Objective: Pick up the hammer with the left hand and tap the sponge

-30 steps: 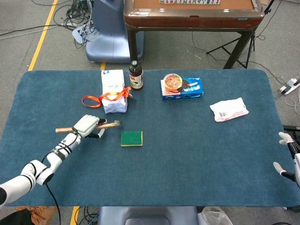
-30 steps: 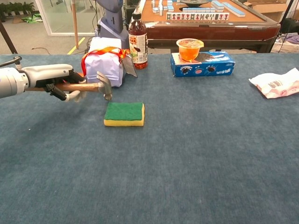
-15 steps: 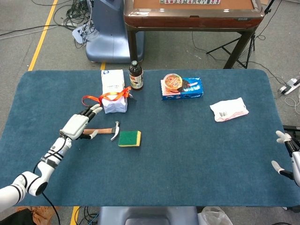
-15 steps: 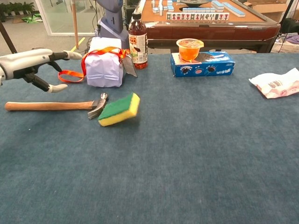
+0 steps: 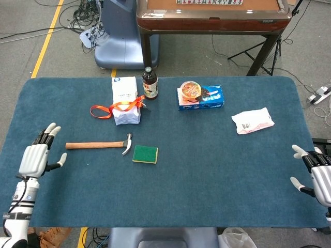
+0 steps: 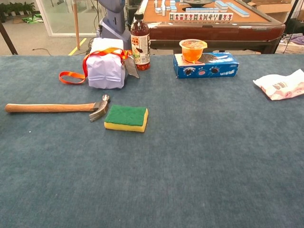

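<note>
Hammer let go, tap looks done

A second ago the left robot hand held the hammer up by its handle, with the head close to the sponge. Then it let go, and the sponge tipped up on one edge. Now the hammer lies flat on the blue bench, its metal head just beside the sponge, maybe touching it. The sponge lies flat again, green side up. The left robot hand has pulled back to the near left edge of the bench, well apart from the handle end. Its fingers are spread and it holds nothing. The right robot hand sits at the far right edge, fingers apart and empty too. I think the tap is finished and the arm is going home.
</note>
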